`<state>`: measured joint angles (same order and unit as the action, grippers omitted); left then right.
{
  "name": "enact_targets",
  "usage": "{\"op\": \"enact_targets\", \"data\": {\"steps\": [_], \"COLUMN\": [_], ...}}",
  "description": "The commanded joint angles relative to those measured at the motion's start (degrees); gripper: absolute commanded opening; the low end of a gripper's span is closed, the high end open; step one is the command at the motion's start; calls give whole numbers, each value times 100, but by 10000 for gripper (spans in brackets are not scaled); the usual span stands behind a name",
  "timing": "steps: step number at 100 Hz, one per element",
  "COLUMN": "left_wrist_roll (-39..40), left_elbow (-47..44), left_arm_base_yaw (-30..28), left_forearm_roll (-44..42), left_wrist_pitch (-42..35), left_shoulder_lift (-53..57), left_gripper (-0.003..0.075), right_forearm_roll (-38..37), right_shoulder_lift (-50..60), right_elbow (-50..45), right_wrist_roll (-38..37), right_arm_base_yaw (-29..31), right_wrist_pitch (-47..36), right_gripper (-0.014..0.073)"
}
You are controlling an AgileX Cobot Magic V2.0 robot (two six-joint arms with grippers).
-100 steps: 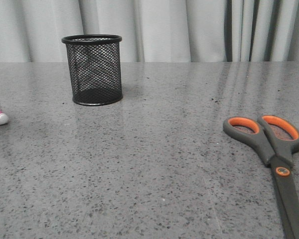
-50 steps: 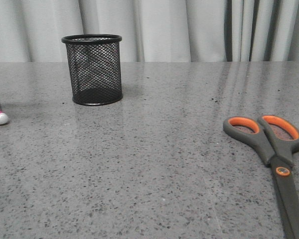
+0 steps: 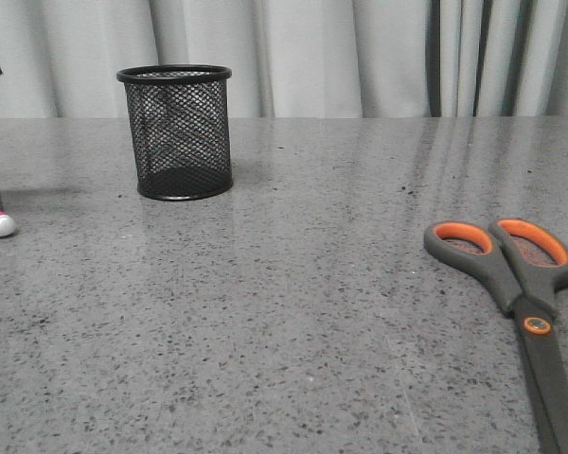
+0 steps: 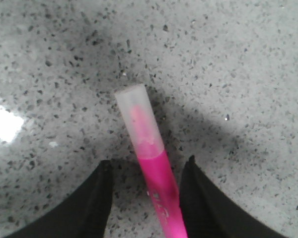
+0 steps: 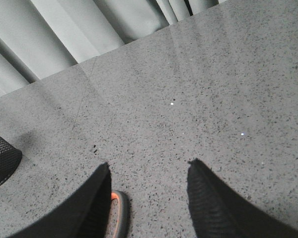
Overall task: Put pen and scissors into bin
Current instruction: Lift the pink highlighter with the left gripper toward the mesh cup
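Two things still lie on the desk (image 3: 293,284), the scissors (image 3: 513,284) flat at the right and the pen (image 4: 151,171) flat at the far left, both well apart from the empty mesh bin (image 3: 177,132) standing upright. The left hand (image 4: 145,191) hangs wide over the pen, a finger on either side; it should drop squarely and close on the pink barrel, not the pale cap. The right hand (image 5: 148,191) is wide too, empty, near a scissor handle.
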<state>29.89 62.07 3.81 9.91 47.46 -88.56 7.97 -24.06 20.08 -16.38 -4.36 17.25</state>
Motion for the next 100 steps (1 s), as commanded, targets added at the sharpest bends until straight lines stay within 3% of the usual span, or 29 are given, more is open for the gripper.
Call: {"op": "enact_targets", "data": {"steps": [1,25,35,45,58,68,87,100], "left_wrist_roll": [89,44,-296,-786,-1183,-2200,-5217,-6227], "left_elbow": [175,175,175,175,175,185,287,586], "left_arm_base_yaw": [55,55,55,55,55,161,732,1359], "left_forearm_roll": [22,-239,-352,-352,-97,700,3123,4010], "left_wrist_pitch": [-199,8,243,312,-222,-1258,-3251,-3983], "left_shoulder_lift": [51,-219,-299,-327,-200,152,981,1111], "left_gripper": [286,269,162,-19,-18,-18,-18,-18], "right_forearm_roll": [-17,-17,-17,-17,-17,-17,-17,-17], "right_shoulder_lift": [-72,-72,-72,-72,-72,-72,-82,-82], "right_elbow": [215,215,215,215,215,215,215,215], "right_wrist_roll": [25,25,25,25,25,25,25,25], "right_arm_base_yaw": [-12,-12,-12,-12,-12,-12,-12,-12], "right_wrist_pitch": [-351,-338,-338,-338,-348,-348,-348,-406], "right_gripper": [319,319,319,319,319,319,319,319]}}
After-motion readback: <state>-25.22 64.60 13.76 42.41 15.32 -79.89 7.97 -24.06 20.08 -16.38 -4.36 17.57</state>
